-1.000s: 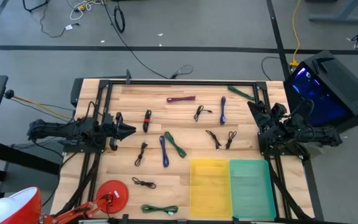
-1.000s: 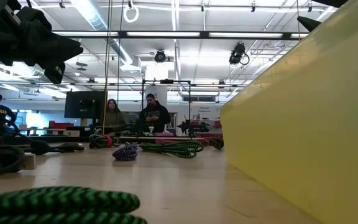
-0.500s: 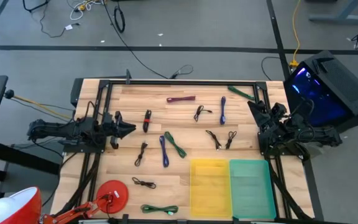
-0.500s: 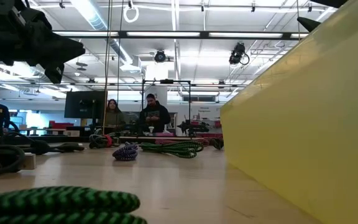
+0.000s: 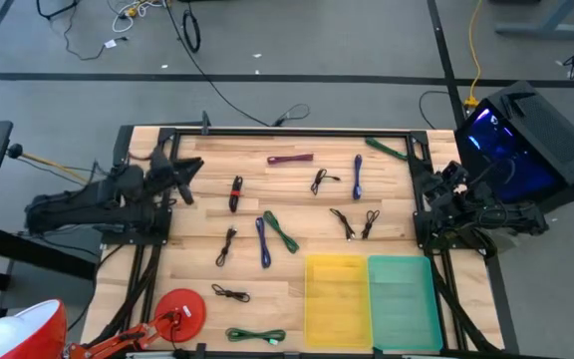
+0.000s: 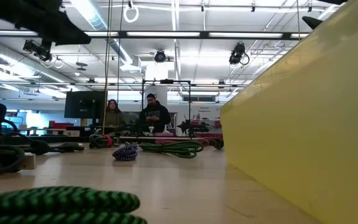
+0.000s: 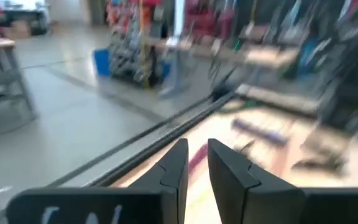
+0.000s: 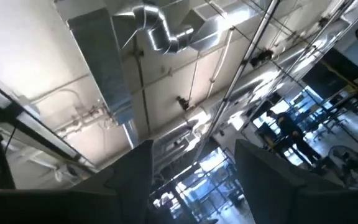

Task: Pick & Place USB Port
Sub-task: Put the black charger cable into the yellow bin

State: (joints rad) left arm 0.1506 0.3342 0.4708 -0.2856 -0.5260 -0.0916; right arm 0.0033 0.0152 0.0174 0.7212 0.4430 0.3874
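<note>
Several USB cables lie flat on the wooden table: a red-black one (image 5: 236, 192), a maroon one (image 5: 290, 159), a blue one (image 5: 357, 175), a blue (image 5: 263, 239) and green (image 5: 281, 231) pair at the middle, and black ones (image 5: 342, 221). My left gripper (image 5: 189, 165) is slightly open and empty, raised over the table's far left and pointing toward the maroon cable; its wrist view (image 7: 197, 163) shows the fingers close together. My right gripper (image 5: 434, 184) waits at the right edge, open and empty, tipped up at the ceiling (image 8: 194, 162).
A yellow bin (image 5: 337, 299) and a green bin (image 5: 405, 299) stand at the near right; the yellow bin's wall (image 6: 303, 124) fills the low view's right. A green cable (image 5: 255, 336) lies at the near edge. A red round object (image 5: 179, 311) sits at the near left. People stand in the room behind.
My left gripper has risen and swung toward the table's far edge, turning from pointing toward the right edge to pointing toward the far right. It has stayed slightly open and empty. No cable has moved.
</note>
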